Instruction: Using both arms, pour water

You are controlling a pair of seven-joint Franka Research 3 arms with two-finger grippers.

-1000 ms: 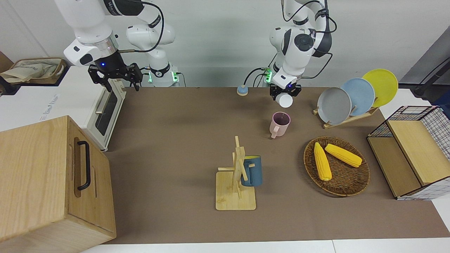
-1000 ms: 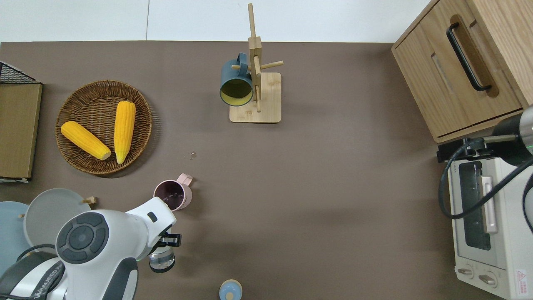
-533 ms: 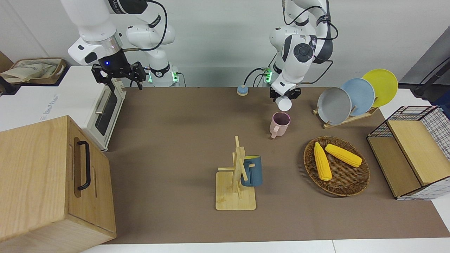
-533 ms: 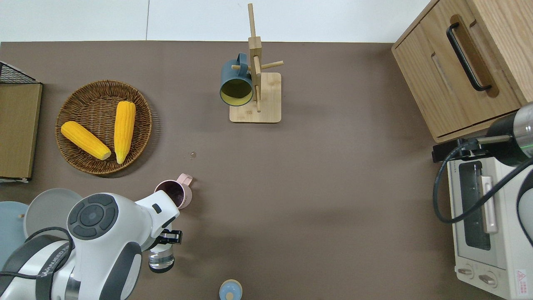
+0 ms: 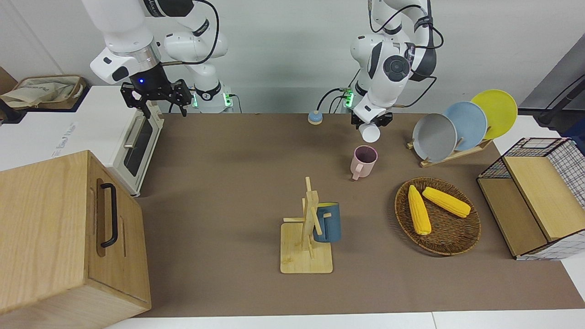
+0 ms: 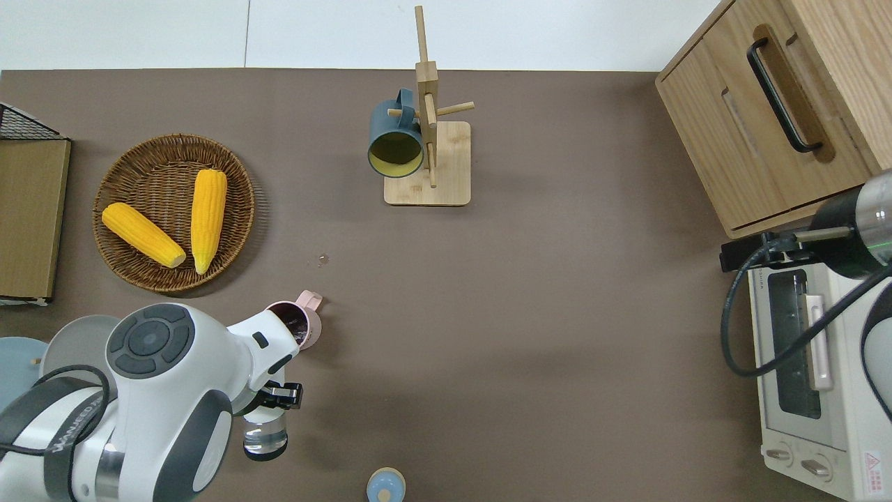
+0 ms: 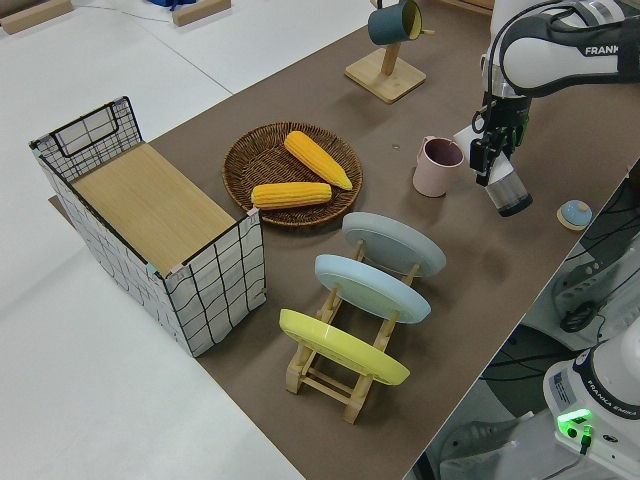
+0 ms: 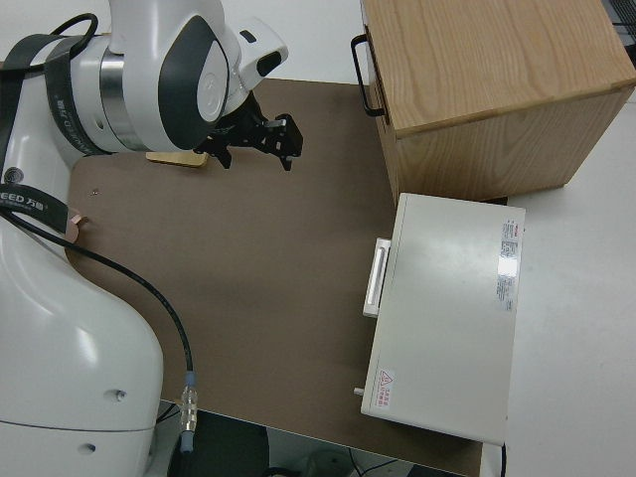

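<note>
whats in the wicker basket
Two yellow corn cobs lie in the wicker basket, apart at the ends nearer the left arm's end. The weave around them is uncovered.

The left gripper is closed on a clear bottle whose pale end faces the camera. The bottle is held in the air and tilted, just short of a pink mug that stands upright on the brown worktop. A small blue cap lies on the worktop near this gripper, toward the right arm's end. A rack of plates stands beside the gripper toward the left arm's end, and a basket with two corn cobs lies farther out. The right gripper hangs with fingers spread, by a white oven.
</note>
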